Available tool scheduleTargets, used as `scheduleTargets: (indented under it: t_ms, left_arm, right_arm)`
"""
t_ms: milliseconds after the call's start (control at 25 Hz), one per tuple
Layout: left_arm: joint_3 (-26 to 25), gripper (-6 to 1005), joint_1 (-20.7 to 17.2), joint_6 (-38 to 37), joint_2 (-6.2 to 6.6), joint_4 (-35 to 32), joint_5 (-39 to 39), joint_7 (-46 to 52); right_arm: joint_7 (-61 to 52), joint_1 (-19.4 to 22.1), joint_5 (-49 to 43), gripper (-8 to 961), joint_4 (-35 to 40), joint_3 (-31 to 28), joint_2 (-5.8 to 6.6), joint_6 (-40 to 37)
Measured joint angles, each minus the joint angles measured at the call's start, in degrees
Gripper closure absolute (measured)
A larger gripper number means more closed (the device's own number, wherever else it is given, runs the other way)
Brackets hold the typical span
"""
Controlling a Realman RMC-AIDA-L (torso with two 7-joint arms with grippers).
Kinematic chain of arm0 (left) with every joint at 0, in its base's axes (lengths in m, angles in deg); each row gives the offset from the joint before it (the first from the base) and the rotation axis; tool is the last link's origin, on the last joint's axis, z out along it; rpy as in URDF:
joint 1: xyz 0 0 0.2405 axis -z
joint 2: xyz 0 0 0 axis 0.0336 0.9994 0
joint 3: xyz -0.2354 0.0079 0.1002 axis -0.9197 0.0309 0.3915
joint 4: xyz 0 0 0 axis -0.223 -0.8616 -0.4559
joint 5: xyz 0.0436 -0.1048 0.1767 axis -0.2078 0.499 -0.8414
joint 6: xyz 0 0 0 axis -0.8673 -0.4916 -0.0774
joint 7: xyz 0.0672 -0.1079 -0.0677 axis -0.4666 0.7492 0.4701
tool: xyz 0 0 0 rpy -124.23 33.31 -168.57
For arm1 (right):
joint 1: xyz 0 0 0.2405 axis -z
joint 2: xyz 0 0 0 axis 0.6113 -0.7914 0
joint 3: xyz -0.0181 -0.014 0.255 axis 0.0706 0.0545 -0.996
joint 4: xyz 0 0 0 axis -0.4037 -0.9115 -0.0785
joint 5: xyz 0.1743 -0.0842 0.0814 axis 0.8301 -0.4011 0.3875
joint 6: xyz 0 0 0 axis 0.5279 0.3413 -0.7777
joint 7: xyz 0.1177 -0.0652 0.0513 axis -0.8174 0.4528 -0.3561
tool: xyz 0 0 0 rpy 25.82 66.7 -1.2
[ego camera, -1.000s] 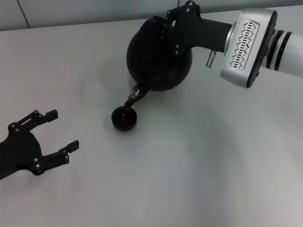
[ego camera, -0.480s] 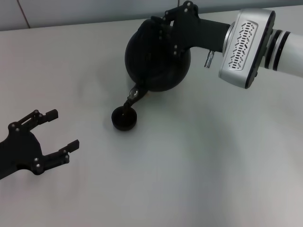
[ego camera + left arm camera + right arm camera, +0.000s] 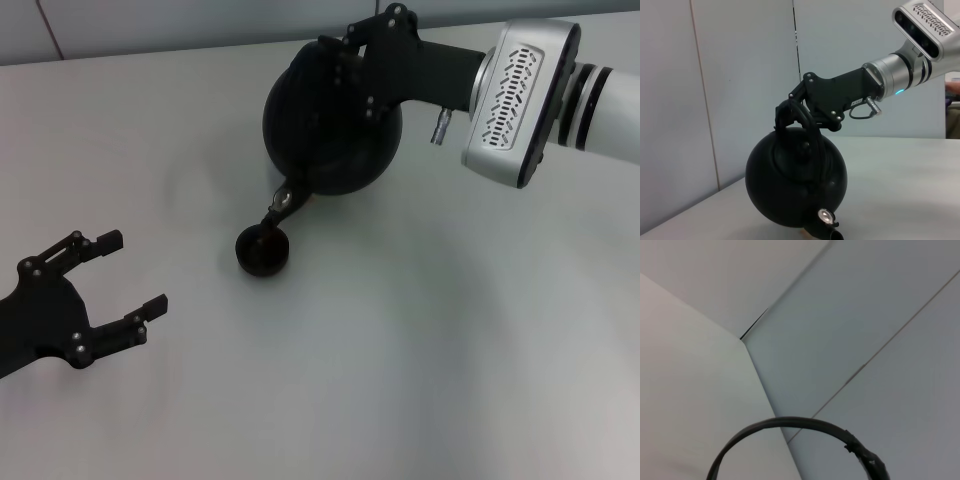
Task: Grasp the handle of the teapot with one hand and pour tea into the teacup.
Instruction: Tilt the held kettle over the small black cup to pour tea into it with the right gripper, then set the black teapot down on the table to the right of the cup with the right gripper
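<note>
The right end effector (image 3: 345,50) grips the handle (image 3: 807,125), closed around it; the teapot (image 3: 330,130) tilts, spout directly above the teacup (image 3: 263,250) (left end effector (image 3: 125,280) open, idle).

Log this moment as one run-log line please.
phase: pouring | right gripper: shut on handle | teapot: tilted, spout over teacup | left gripper: open, idle, apart

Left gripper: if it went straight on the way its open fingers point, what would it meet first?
Probably the teapot's spout or the small round black teacup: the left gripper points towards them. Depth is unclear.
</note>
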Motion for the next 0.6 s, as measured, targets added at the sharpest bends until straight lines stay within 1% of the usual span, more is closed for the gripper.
scheduleTargets:
  t_ms: [120, 200, 280, 400, 520, 600]
  left_arm:
    - [0.0, 133, 0.0, 0.0, 0.00, 0.0, 0.0, 0.0]
    - [0.0, 133, 0.0, 0.1, 0.00, 0.0, 0.0, 0.0]
    - [0.0, 133, -0.1, 0.1, 0.00, 0.0, 0.0, -0.3]
    - [0.0, 133, -0.1, 0.2, 0.00, 0.0, 0.0, -0.6]
    - [0.0, 133, -0.1, 0.2, 0.00, 0.0, 0.0, -0.6]
    - [0.0, 133, 0.0, 0.2, 0.00, 0.0, 0.0, -0.6]
  right_arm:
    - [-1.2, 0.2, 1.6, 882, 0.0, 0.0, 0.00, -0.3]
    - [-4.7, 0.7, 4.5, 882, -0.1, 0.0, 0.01, -1.1]
    - [-5.9, 1.0, 5.2, 882, -0.1, -0.1, 0.02, -1.2]
    - [-10.6, 2.6, 8.1, 882, -0.1, -0.3, 0.04, -1.2]
    - [-12.7, 3.5, 9.8, 882, -0.1, -0.5, 0.05, -1.2]
    - [-15.8, 4.9, 12.7, 883, -0.4, -0.7, 0.09, -1.2]
